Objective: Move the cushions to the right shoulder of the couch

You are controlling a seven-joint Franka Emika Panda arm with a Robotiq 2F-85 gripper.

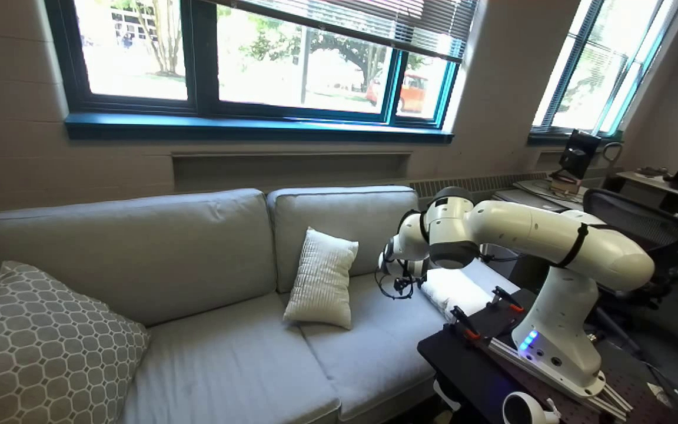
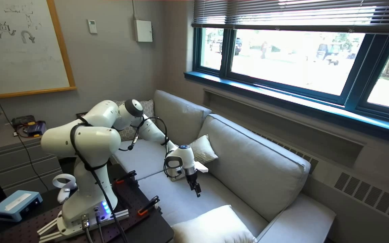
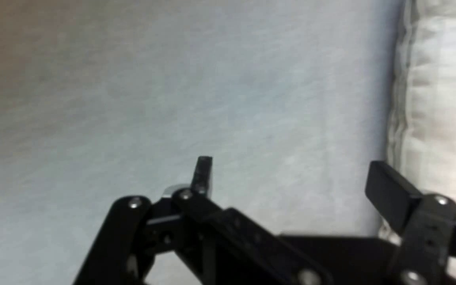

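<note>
One cream-white ribbed cushion leans against the couch back; it is partly behind the arm in an exterior view. A second cream-white cushion lies on the seat beside the light grey armrest; this cushion also shows in an exterior view. My gripper points down over the right seat, between the two cushions. In the wrist view my gripper is open with nothing between its fingers. A cream cushion edge is close to the right finger; I cannot tell which cushion or whether they touch.
The couch back rises behind the seat. A larger grey lattice-patterned pillow is at the far end of the couch. The robot's black table, with clamps on its edge, stands against the couch front.
</note>
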